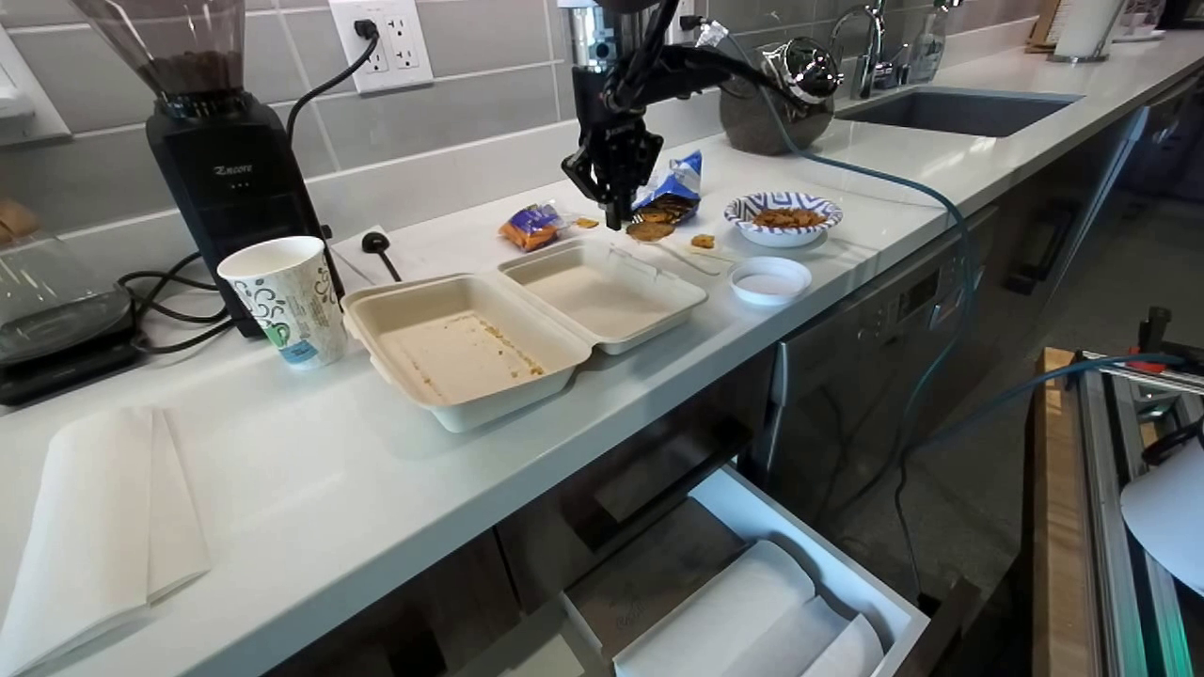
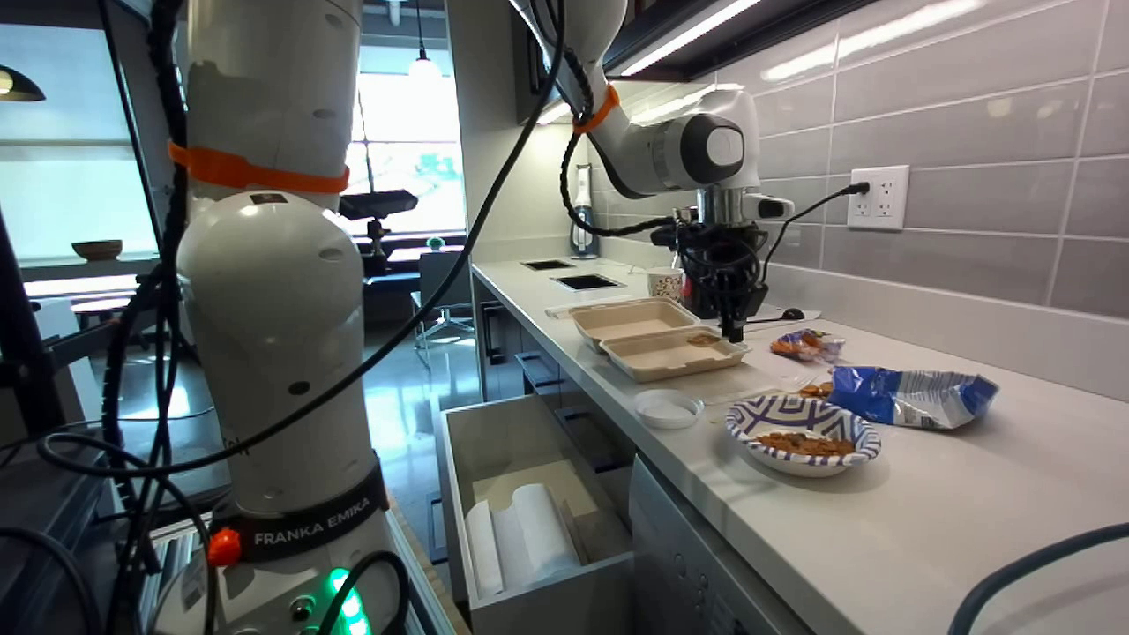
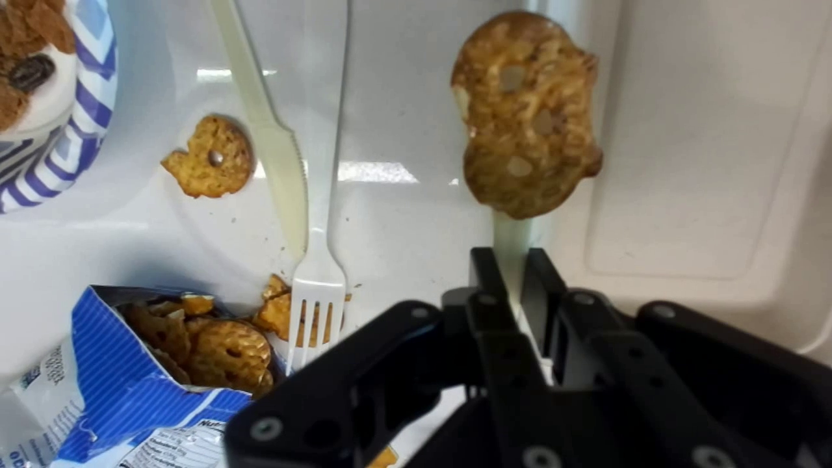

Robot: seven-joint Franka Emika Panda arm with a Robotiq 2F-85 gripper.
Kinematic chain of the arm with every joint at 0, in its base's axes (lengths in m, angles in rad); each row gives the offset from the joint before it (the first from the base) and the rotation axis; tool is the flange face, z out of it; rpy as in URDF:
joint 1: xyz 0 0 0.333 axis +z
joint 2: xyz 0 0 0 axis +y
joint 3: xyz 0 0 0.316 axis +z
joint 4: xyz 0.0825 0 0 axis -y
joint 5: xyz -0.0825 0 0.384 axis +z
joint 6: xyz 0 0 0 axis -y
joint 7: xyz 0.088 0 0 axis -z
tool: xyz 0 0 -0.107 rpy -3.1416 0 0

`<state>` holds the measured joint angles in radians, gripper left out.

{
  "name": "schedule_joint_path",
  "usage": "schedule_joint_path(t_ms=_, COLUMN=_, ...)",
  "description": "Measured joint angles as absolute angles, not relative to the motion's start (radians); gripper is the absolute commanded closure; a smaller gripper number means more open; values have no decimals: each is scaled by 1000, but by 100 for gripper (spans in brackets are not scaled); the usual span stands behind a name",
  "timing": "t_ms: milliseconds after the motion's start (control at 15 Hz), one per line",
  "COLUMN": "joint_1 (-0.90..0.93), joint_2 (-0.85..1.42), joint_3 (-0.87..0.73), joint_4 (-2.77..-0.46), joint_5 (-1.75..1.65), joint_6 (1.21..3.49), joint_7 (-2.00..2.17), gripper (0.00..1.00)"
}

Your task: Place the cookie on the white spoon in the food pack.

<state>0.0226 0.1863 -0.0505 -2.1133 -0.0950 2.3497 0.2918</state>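
Cookie point(image 3: 520, 123) rests on the white spoon point(image 3: 512, 235) pinched in my claw point(image 3: 510, 260), by the food pack point(image 3: 682, 162); I should carry it level, well inside, then tip it low and slowly.

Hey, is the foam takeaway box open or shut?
Open: the foam takeaway box lies spread on the counter in both exterior views, its two shallow halves side by side, crumbs in one.

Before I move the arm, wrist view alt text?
A black two-finger gripper grips a pale plastic spoon bearing an irregular golden-brown cookie, seen across the rim of an off-white foam clamshell box at right. At left: a pale plastic knife, a white plastic fork, an open blue snack bag and a blue-and-white patterned bowl.
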Motion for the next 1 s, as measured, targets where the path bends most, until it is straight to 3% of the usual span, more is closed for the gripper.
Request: schedule_joint_path(t_ms=1000, joint_1=93, joint_2=215, joint_3=12, joint_4=-2061, joint_5=-87, joint_6=2350, joint_7=393, gripper=97)
